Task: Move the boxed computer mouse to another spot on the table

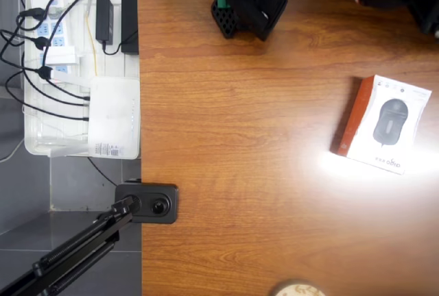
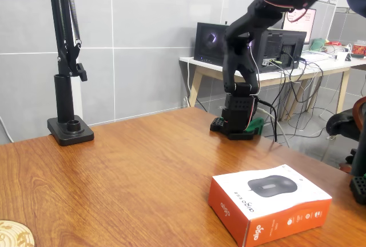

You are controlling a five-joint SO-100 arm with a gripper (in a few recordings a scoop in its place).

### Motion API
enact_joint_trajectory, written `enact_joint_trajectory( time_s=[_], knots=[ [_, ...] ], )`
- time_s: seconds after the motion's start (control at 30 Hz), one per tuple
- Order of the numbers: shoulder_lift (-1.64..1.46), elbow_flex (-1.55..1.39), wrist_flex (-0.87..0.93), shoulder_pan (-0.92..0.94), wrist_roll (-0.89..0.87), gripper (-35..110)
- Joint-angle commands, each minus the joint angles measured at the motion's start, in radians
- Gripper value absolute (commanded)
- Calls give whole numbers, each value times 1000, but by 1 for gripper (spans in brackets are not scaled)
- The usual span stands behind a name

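While the boxed computer mouse (image 2: 269, 202) lies flat | glossy table (image 1: 240, 173) | grey tiled wall (image 2: 143, 41) | pincer state unclear

White, orange-sided mouse box (image 1: 384, 126) on reddish-brown grained table (image 1: 240, 138)

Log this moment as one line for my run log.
arm: raised, away from carton | flat white mouse carton with orange side: lying flat, untouched | glossy reddish-brown wooden table | gripper: cannot tell

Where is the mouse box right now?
In the overhead view the mouse box lies flat near the right edge of the wooden table, far from the white tray of cables on the left.
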State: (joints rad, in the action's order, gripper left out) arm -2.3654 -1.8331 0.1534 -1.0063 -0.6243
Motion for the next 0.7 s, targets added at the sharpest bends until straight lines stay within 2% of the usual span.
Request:
enact_joint_trajectory(
  time_s=[0.0,0.03,0.07,0.4,0.67],
  knots=[
    [60,21,52,32,74,87],
    [92,23,49,43,91,100],
    [121,23,49,54,107,104],
    [324,-9,163,103,304,105],
    [495,-97,141,86,370,105]
  ],
)
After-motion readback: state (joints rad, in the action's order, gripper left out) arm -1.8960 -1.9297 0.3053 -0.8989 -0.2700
